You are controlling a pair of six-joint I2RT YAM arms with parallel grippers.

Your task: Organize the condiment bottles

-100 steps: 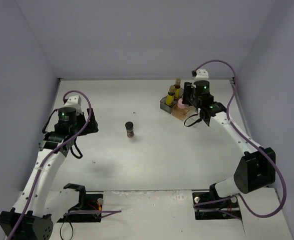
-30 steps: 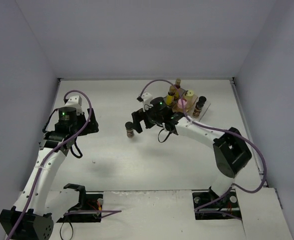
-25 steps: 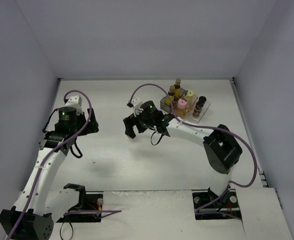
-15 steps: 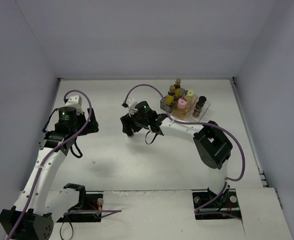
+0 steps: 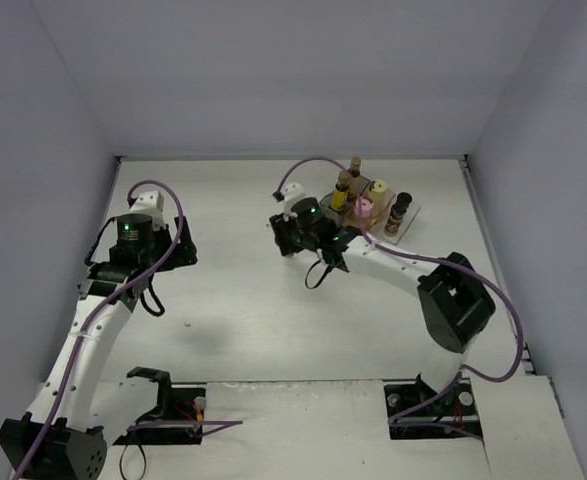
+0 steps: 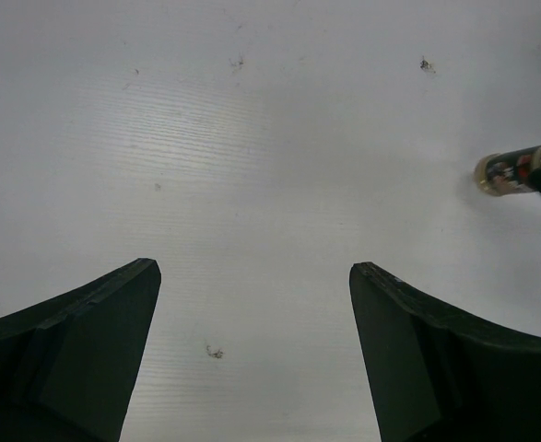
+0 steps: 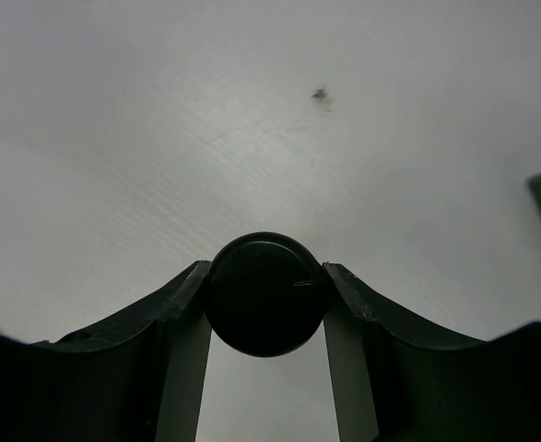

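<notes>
**Top view.** The right gripper [image 5: 284, 232] reaches over the middle of the desk [image 5: 233, 300], a little toward the far edge. Its own body hides the fingers, so its grip cannot be read from here. The left gripper [image 5: 177, 250] hangs near the left edge, well apart from it. The other condiment bottles [image 5: 364, 205] stand upright in a tight group near the far right corner, among the pale bins [image 5: 412, 213]. They are two narrow-necked amber bottles, a pink-lidded one, a pale-yellow jar and two dark-capped brown jars.

**Left wrist view.** The left gripper's fingers are spread wide with only bare, lightly speckled desk between them. At the right border a small brown spice jar [image 6: 502, 173] shows its pale base, and a dark finger covers its other end. Whether the jar touches the desk cannot be told.

**Right wrist view.** This view shows what the top view hides: the right gripper's two fingers press against both sides of the spice jar's round black cap [image 7: 265, 293], clamping it. The cap hides the jar's body. A greenish bin corner juts in at the right border.
</notes>
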